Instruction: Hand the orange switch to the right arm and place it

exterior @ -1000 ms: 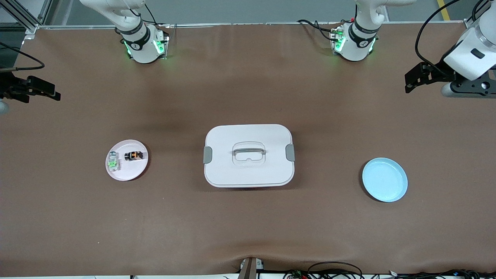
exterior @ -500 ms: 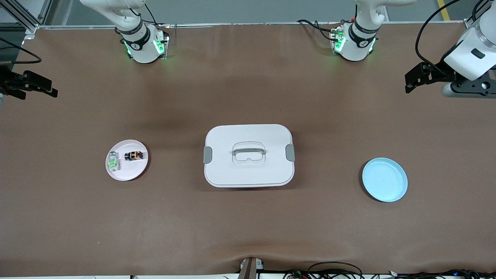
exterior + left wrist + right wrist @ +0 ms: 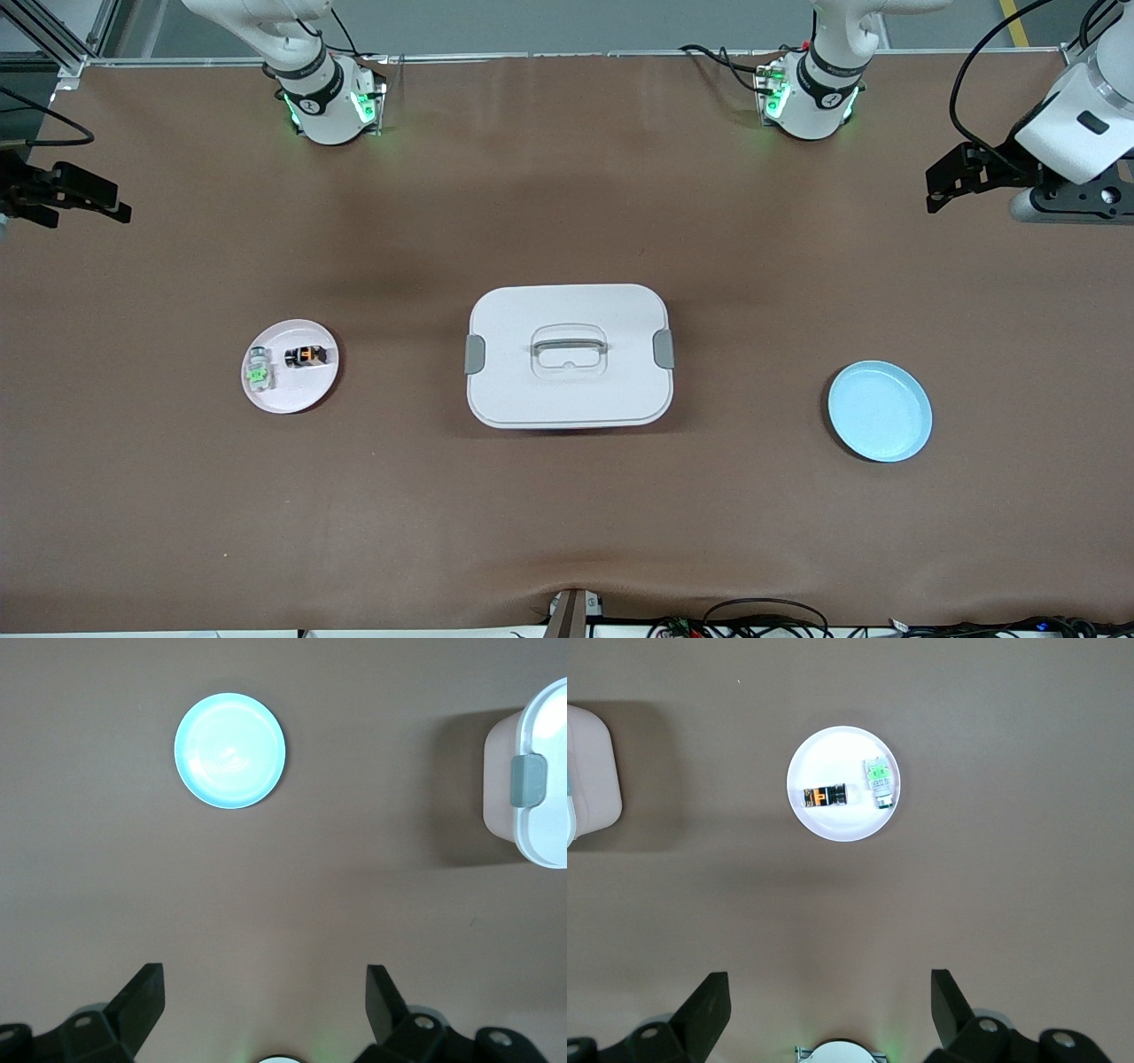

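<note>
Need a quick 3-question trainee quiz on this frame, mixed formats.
1. True or false: the orange switch lies on the blue plate.
2. Which holds nothing? A) pink plate B) blue plate
3. Fill in: the left gripper and right gripper are both ___.

Key: 1 false, it lies on the pink plate beside the green switch; 2 B; 3 open, each up over bare table at its own end, either side of the lidded white box.

A white lidded box (image 3: pixel 568 355) with grey latches sits mid-worktop (image 3: pixel 567 532). A blue plate (image 3: pixel 880 410) lies toward the left arm's end. A pink plate (image 3: pixel 306 390) toward the right arm's end carries a green-topped clear switch (image 3: pixel 259 370).
</note>
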{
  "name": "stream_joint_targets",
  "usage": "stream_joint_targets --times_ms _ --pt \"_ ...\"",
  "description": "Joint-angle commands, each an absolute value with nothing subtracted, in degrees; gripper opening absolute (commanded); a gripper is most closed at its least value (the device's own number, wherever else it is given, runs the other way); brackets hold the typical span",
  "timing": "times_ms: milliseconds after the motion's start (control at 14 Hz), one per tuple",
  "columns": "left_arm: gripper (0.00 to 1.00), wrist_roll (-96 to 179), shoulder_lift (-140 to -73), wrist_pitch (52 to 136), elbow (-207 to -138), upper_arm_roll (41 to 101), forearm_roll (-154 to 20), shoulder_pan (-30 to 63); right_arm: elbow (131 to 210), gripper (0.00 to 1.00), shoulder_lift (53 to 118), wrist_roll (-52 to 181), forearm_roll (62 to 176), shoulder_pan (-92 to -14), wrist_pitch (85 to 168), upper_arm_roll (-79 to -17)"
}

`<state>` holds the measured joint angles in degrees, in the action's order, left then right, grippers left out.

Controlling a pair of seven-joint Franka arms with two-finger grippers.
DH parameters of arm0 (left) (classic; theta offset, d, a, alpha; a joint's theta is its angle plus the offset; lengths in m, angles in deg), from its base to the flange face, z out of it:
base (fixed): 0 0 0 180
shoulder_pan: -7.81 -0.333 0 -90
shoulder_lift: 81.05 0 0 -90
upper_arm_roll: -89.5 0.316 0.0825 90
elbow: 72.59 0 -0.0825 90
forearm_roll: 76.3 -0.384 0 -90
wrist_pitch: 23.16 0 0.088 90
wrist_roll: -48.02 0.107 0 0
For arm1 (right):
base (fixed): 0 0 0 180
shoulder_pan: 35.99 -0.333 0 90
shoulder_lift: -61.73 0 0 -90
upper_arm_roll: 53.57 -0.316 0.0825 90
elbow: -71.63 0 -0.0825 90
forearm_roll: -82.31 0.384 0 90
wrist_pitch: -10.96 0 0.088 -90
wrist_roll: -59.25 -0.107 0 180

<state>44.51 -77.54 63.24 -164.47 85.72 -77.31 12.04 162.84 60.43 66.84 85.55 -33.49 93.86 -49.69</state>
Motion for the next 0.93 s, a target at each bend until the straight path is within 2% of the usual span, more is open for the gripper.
stream_joint_targets --times_ms 0,857 --pt "1.00 45.56 -76.83 63.33 -164.79 85.63 -76.57 11.42 164.01 1.00 58.83 66.72 85.21 -34.41 94.55 -49.09" --pt "1.00 45.74 -77.79 63.24 -163.20 86.16 -77.10 11.24 163.74 1.00 57.78 67.69 84.25 -36.43 95.07 -50.23"
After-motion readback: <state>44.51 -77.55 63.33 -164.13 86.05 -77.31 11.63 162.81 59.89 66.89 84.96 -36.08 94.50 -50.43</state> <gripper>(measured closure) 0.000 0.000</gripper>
